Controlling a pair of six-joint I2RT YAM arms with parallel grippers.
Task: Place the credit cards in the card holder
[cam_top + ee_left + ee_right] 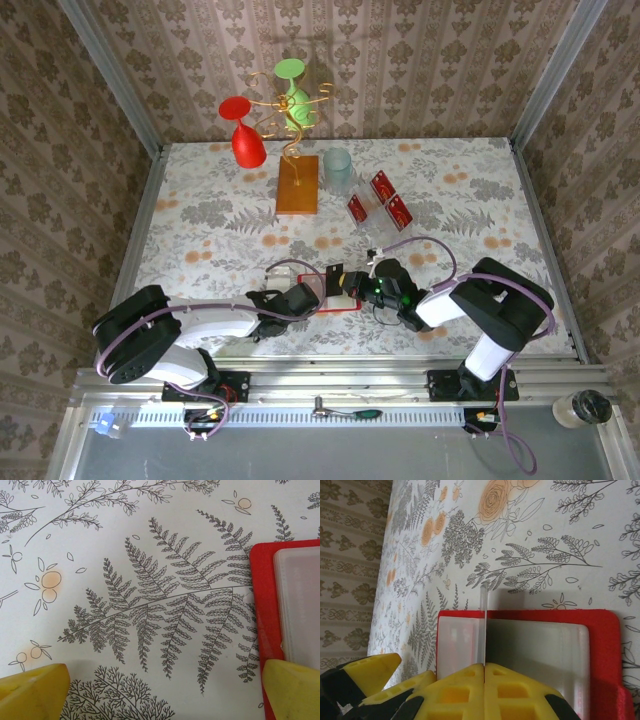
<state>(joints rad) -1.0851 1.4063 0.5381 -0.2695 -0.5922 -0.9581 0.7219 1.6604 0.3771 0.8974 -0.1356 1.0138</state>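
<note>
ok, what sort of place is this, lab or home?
Probably a staged robot test cell, not a home: wallpapered panels box in a floral-covered table, and two arm bases are bolted to an aluminium rail at its near edge.

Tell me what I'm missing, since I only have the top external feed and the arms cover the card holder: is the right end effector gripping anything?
Observer: Yes. In the right wrist view the right end effector is shut on a thin credit card standing edge-on over the card holder.
Operator: Is it open?
Observer: Its pale inside faces up, ringed by a red border.
Operator: And the other arm?
Observer: The left end effector is wide open, one finger over the holder's red edge.
</note>
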